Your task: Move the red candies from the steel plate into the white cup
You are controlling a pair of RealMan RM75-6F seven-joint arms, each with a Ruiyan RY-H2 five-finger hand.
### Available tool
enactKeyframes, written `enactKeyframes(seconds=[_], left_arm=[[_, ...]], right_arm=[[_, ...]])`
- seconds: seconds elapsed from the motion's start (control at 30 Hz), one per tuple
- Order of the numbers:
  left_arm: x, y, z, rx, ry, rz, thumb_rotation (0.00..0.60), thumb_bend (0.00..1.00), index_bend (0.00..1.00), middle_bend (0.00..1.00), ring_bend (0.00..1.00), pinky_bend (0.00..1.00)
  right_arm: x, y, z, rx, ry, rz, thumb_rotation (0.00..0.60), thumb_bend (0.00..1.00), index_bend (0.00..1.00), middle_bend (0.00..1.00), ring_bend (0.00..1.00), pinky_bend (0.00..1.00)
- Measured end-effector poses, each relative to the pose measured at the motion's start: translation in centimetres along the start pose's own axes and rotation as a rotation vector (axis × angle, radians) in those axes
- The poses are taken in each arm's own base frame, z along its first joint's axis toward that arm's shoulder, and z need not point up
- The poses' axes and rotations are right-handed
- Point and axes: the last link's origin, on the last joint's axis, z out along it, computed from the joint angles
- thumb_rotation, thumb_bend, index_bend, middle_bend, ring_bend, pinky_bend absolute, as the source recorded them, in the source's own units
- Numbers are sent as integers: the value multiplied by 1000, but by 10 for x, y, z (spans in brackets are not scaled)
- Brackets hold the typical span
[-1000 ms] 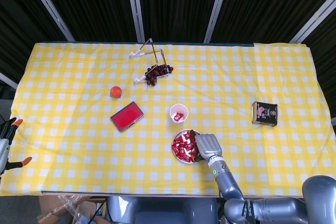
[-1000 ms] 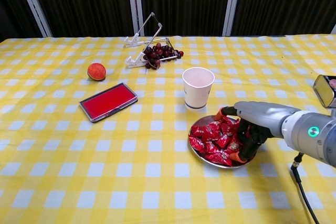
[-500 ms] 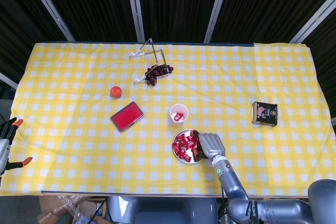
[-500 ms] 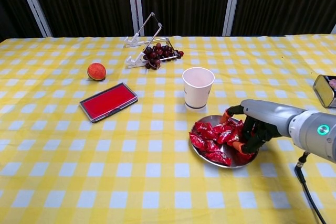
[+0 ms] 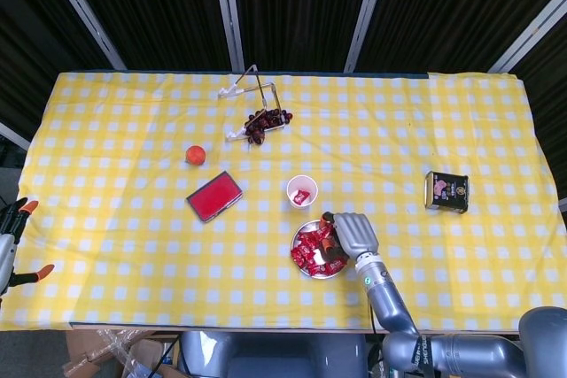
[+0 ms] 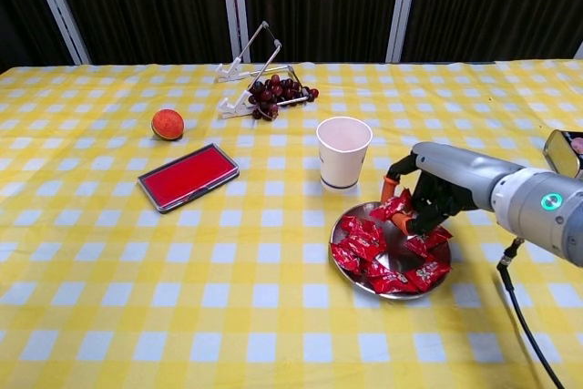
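Candy work is only begun: the white cup (image 5: 302,190) shows one red piece inside in the head view, while most of the red candies (image 6: 378,248) lie heaped on the steel plate (image 6: 387,285), which sits just beside the cup toward the near edge of the worktop (image 5: 133,245). The right hand (image 6: 426,196) hangs over the far side of the plate with its fingers curled in and a red candy pinched at their tips, lifted off the pile; carrying it to the cup looks like the step in hand. Nearly the whole plateful is left, by my judgement. The left hand (image 5: 11,235) rests off the left edge, holding nothing, its fingers apart as far as can be told.

A yellow-and-white checked cloth covers the worktop. Dark vertical panels with pale posts stand behind the far edge.
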Motion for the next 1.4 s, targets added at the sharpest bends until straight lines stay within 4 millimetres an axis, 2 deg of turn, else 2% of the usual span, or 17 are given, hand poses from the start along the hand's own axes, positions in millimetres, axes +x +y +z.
enactKeyframes(seconds=[0.33, 0.67, 0.83, 1.0, 1.2, 1.33, 1.4], left_arm=[[0, 0, 0, 2, -3, -5, 600, 24, 0, 0, 0, 0], [0, 0, 1, 11, -12, -18, 600, 24, 0, 0, 0, 0], [0, 0, 2, 18, -20, -27, 600, 24, 0, 0, 0, 0], [-1, -1, 2, 24, -29, -34, 600, 24, 0, 0, 0, 0], [0, -1, 3, 32, -40, -39, 600, 24, 0, 0, 0, 0], [0, -1, 3, 34, -44, -41, 600, 24, 0, 0, 0, 0], [0, -1, 3, 34, -45, -42, 600, 24, 0, 0, 0, 0]], right_arm=[[17, -8, 2, 29, 49, 11, 600, 517, 716, 858, 992, 955], [65, -34, 10, 79, 139, 18, 600, 517, 716, 858, 992, 955], [79, -45, 19, 88, 147, 10, 600, 518, 716, 858, 992, 955], [81, -48, 32, 80, 136, -4, 600, 518, 716, 858, 992, 955], [73, -49, 44, 73, 111, -9, 600, 518, 709, 858, 992, 955], [66, -47, 48, 63, 92, -11, 600, 518, 626, 858, 992, 955], [62, -45, 49, 58, 83, -11, 600, 518, 546, 858, 992, 955]])
